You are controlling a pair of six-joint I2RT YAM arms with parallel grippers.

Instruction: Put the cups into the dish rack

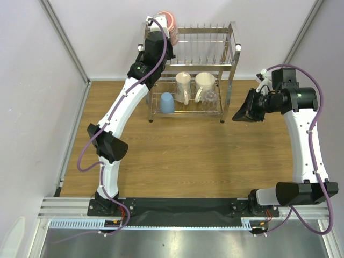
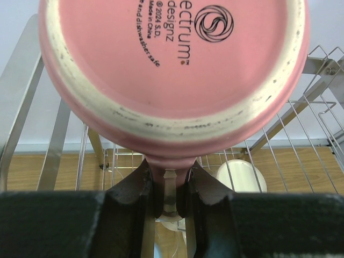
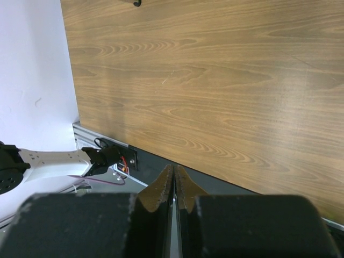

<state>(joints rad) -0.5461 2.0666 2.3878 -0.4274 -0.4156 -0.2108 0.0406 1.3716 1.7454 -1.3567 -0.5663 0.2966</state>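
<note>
Left gripper (image 2: 167,185) holds a pink mug (image 1: 164,21) at the top of the rack (image 1: 232,54); four cups sit on the tier below.
The gripper's fingers clamp the mug's handle, with the mug's base facing the wrist camera, at the rack's 10 o'clock corner. The rack stands at 12 o'clock on the table (image 1: 188,156). Lower tier, left to right: blue cup (image 1: 167,102), tall mug (image 1: 183,86), cream mug (image 1: 204,83), and a glass (image 1: 210,97) at that mug's 5 o'clock. The right gripper (image 3: 173,185), jaws pressed together and empty, hovers at the rack's 4 o'clock.

Wood table (image 1: 188,156) w/ white walls (image 1: 32,80), black strip (image 1: 183,207) near edge.
</note>
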